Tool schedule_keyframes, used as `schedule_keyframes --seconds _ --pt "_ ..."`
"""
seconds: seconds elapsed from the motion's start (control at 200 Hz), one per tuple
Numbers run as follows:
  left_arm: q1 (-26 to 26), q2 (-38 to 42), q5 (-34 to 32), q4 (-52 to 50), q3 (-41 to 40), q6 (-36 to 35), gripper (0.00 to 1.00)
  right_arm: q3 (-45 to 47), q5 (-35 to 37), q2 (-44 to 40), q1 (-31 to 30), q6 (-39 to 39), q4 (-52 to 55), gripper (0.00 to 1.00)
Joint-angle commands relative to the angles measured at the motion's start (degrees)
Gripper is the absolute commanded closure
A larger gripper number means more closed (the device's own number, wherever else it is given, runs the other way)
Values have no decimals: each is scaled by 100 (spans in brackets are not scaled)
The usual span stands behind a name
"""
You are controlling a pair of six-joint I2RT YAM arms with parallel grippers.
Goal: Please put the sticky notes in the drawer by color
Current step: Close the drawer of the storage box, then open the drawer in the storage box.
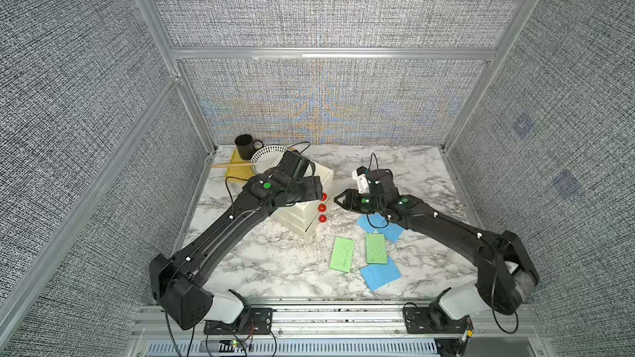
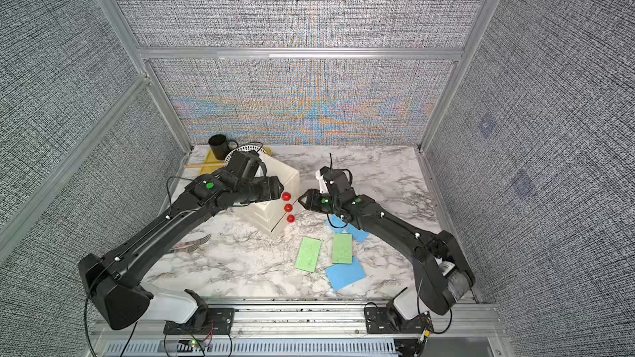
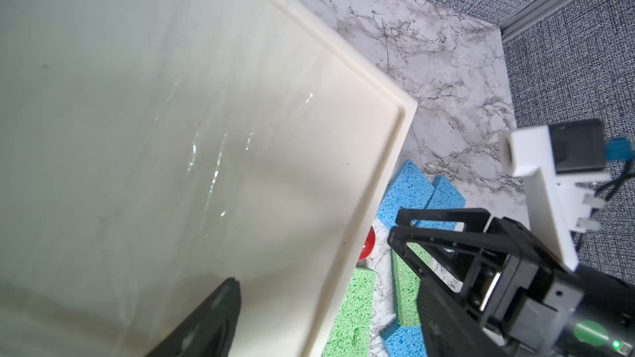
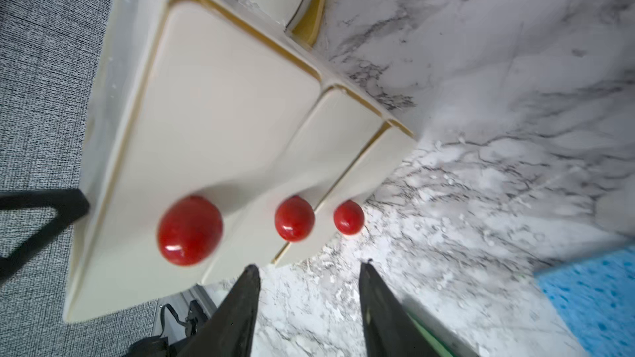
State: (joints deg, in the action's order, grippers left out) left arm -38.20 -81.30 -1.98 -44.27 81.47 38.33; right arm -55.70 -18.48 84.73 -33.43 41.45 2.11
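Right wrist view: right gripper (image 4: 309, 266) jaws half apart, empty, near red knobs (image 4: 294, 218).
Left gripper (image 1: 314, 189) spread wide over the cream drawer (image 4: 223, 104).

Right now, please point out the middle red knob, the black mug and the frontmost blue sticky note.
middle red knob (image 4: 294, 218): right wrist view, its centre.
black mug (image 1: 245, 151): in a top view, its side wall.
frontmost blue sticky note (image 1: 381, 276): in a top view, its middle.

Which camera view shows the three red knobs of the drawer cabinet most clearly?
The right wrist view: all three red knobs appear large and unobstructed. In both top views they are small. The left wrist view shows only part of one past the cabinet edge.
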Motion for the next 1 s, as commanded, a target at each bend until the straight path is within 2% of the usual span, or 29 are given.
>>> schedule_keyframes --seconds 0.0,0.14,0.285,0.641,0.996 --pt "1 -30 -169 78 30 -178 17 634 -675 -118 167 130 -1551 50" --pt "5 -192 -90 94 57 -45 17 938 -1547 214 189 517 -2842 49" --pt "2 -250 -110 83 86 -27 17 1167 -2012 681 183 936 -3772 47" --pt "5 -424 -145 -233 159 -202 17 1026 -2349 1473 49 1303 -4535 47" --pt "5 -481 -168 -319 163 -334 16 574 -2342 1967 -40 1351 -4738 50"
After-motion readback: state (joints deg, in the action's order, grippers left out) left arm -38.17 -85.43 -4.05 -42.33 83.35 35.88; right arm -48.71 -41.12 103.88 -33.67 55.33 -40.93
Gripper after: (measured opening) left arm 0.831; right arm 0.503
